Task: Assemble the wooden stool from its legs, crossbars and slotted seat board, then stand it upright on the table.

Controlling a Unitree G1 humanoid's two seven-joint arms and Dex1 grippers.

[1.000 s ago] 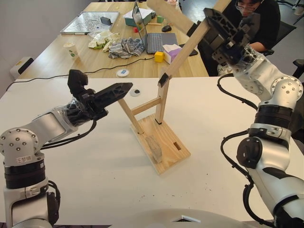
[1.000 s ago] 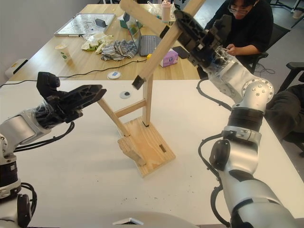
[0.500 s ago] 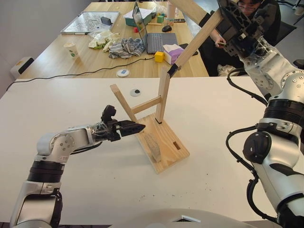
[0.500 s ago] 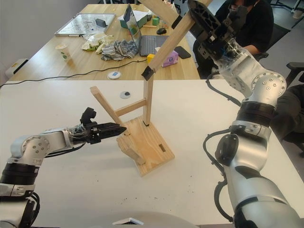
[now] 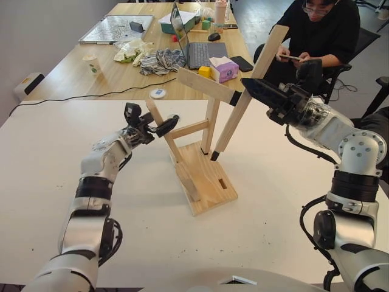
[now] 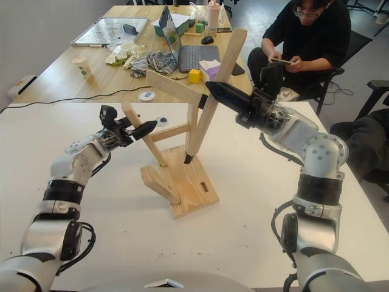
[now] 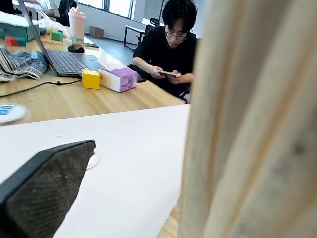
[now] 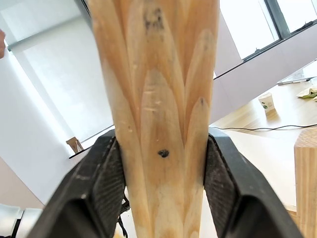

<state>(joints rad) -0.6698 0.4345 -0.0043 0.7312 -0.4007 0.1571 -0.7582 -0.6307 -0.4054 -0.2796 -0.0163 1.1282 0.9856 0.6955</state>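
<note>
The slotted seat board (image 5: pixel 206 182) lies flat on the white table (image 5: pixel 292 201). Three legs stand in it, the left leg (image 5: pixel 165 139) and the middle leg (image 5: pixel 209 125) joined by a crossbar (image 5: pixel 189 129). My left gripper (image 5: pixel 163 126) is at the top of the left leg, open; the left wrist view has one pad (image 7: pixel 44 173) apart from the wood (image 7: pixel 252 129). My right gripper (image 5: pixel 250 91) is shut on a slanted loose leg (image 5: pixel 267 52), clamped between both pads (image 8: pixel 99 183). A second piece (image 5: pixel 203 85) juts from it. Its black-tipped lower end (image 5: pixel 214 156) hangs just above the board.
A wooden table behind carries a laptop (image 5: pixel 194 48), striped cloth (image 5: pixel 159 61), a cup (image 5: pixel 92 64), a yellow block and a tissue box (image 5: pixel 223 68). A person sits at the back right. A small disc (image 5: pixel 158 93) and cable lie near the white table's far edge.
My left gripper came down from higher up to the top of the left leg. My right arm swung its leg piece down from overhead, bringing the lower end to the board.
</note>
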